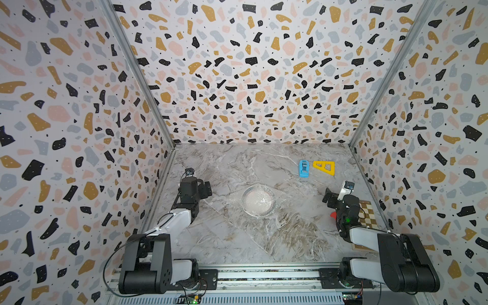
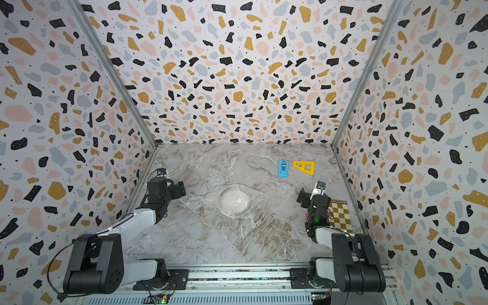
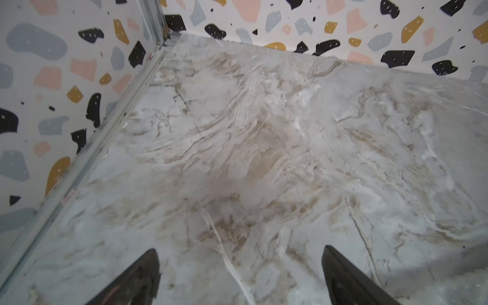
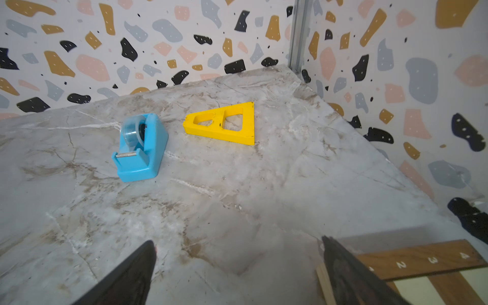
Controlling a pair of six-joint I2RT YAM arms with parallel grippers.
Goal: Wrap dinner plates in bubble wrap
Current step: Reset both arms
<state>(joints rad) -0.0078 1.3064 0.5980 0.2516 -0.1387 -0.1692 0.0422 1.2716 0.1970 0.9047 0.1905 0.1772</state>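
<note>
At the middle of the marble table point(image 1: 237, 237), the dinner plate point(image 1: 257, 201) lay under bubble wrap point(image 1: 277, 208), between and well apart from the left gripper point(image 1: 207, 190) and the right gripper point(image 1: 327, 196), both spread wide and empty.

The bench point(image 1: 211, 163) lies open near and far left; the plate point(image 1: 259, 200) stands centre, tape dispenser point(image 1: 303, 168) and yellow triangle point(image 1: 324, 168) (side by side) far right, checkered board point(image 1: 368, 211) right edge.

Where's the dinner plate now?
In both top views the dinner plate lies under bubble wrap on the table, between left gripper and right gripper.
</note>
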